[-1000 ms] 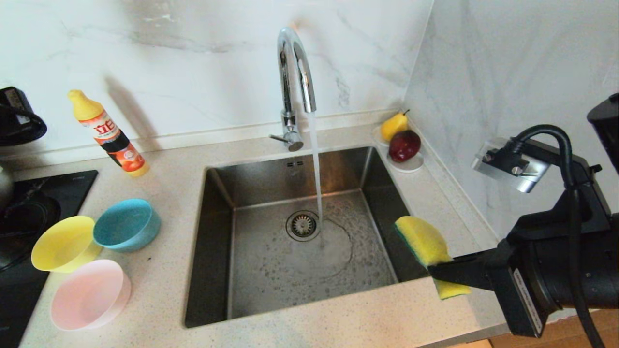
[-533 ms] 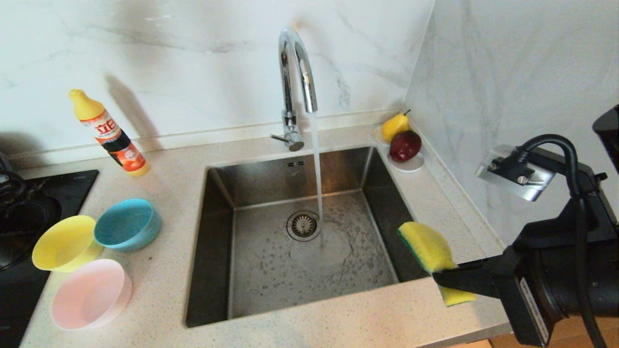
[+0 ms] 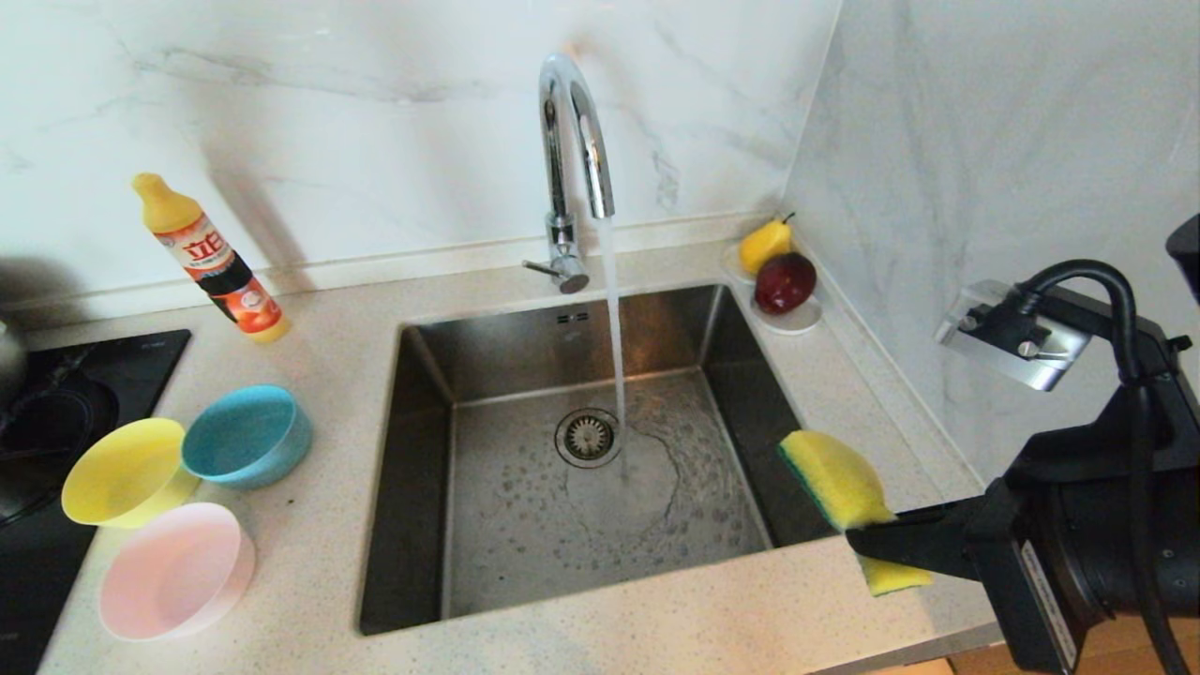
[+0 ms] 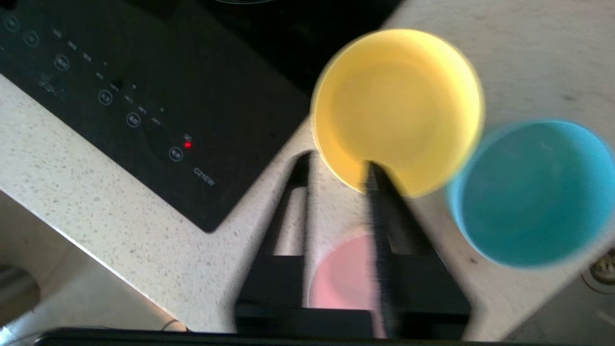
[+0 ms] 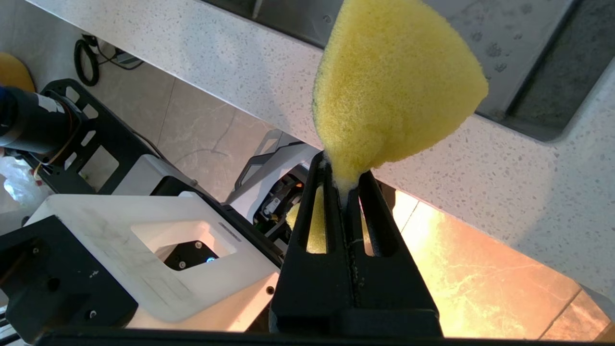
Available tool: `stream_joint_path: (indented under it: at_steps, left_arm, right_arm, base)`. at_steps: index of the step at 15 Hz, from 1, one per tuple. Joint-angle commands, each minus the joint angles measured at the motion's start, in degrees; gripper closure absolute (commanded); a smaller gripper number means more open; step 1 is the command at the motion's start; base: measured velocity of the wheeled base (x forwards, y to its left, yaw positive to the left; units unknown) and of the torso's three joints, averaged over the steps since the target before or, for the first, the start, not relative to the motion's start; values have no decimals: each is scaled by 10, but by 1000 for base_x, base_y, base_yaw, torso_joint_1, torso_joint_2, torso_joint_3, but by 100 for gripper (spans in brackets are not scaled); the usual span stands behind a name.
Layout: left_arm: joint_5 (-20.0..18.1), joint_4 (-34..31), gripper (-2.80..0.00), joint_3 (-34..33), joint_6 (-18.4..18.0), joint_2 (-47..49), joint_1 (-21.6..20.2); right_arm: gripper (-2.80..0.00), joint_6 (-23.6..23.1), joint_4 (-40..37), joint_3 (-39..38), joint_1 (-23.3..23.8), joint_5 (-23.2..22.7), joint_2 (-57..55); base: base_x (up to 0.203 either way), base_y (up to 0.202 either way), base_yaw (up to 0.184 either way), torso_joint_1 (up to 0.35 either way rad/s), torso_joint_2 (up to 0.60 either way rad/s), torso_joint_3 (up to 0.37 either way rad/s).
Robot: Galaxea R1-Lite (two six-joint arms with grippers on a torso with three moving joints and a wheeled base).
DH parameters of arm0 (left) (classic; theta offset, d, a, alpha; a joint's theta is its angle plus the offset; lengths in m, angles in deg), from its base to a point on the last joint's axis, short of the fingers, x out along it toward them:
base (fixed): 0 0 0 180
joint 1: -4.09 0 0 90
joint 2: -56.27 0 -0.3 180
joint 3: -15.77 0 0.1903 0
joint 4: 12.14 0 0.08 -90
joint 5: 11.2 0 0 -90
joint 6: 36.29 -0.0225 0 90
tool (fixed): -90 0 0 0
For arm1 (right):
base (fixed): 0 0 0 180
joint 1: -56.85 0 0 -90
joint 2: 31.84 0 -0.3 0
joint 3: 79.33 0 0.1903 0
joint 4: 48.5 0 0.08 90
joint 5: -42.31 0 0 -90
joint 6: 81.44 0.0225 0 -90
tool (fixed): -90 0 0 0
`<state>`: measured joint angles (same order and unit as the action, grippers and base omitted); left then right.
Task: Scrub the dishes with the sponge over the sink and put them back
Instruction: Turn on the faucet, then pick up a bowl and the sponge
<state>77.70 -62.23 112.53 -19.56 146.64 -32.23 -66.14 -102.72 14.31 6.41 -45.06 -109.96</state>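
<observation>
the right gripper [image 3: 867, 546] is clamped across the middle of the sponge [image 3: 837, 486], holding it tilted over the counter edge at the near right corner of the sink [image 3: 441, 487], its wide end reaching over the basin's right rim. the tap [image 3: 572, 141] behind the sink runs water onto the basin floor beside the drain. left of the sink, on the counter [image 3: 319, 375], sit the yellow bowl [image 3: 127, 472], the blue bowl [image 3: 246, 436] and the pink bowl [image 3: 175, 571], close together. in the left wrist view the left gripper [image 4: 336, 168] hangs above them with fingers parted, gripping nothing, one tip over the yellow bowl's rim
</observation>
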Motion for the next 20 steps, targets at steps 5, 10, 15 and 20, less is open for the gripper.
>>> stream_joint_path:
  at_steps: [5, 10, 15, 20]
  left_arm:
    - [-57, 7, -280, -25, 5, 95, -39]
    - [-66, 30, -280, -28, 12, 144, -64]
    - [-94, 31, -280, -40, 19, 163, -67]
    - [-94, 57, -280, -36, 20, 203, -73]
  right_arm:
    - [0, 2, -9, -1, 0, 0, 3]
    - [0, 2, -8, -7, 1, 1, 3]
    - [0, 3, -8, -14, 1, 0, 9]
    - [0, 2, -9, -9, 1, 2, 11]
  base:
    - [0, 0, 0, 0, 0, 0]
    - [0, 0, 0, 0, 0, 0]
    - [0, 0, 0, 0, 0, 0]
    - [0, 0, 0, 0, 0, 0]
